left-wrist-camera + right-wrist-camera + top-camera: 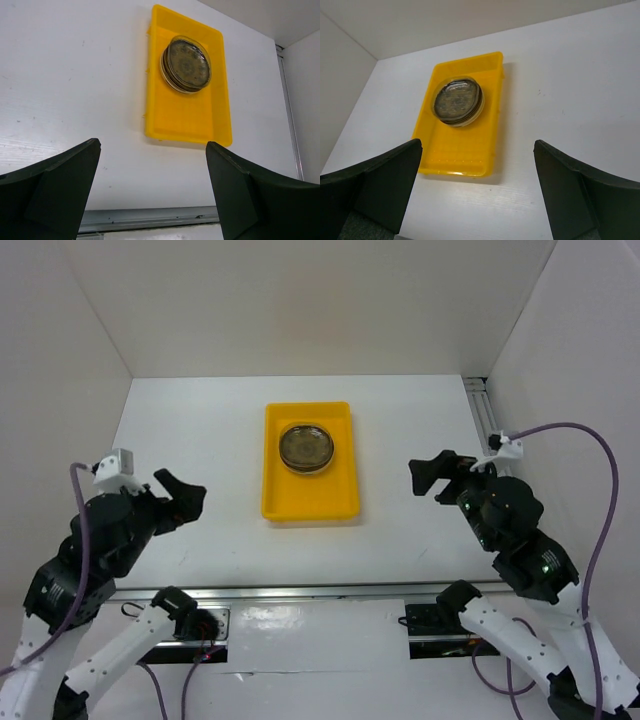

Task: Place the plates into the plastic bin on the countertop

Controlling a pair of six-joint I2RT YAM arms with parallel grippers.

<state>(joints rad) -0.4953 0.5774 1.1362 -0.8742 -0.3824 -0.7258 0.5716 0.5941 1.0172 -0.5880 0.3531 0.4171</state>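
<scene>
Centrally on the white countertop point(200, 460), the yellow plastic bin point(310, 502) lies with its long axis running from the near edge toward the back wall point(310, 310). Stacked flat in its far half are the plates point(307, 446), with a brown patterned face on top. To either side, well apart from the bin, the left gripper point(185, 498) and right gripper point(428, 478) hover, jaws spread wide and empty, fingers angled inward.

Ahead of the left gripper point(152, 145), its fingers point(55, 190) spread wide, the yellow bin point(185, 117) lies on the white countertop point(75, 75), with stacked plates point(186, 64) in its far half.
</scene>
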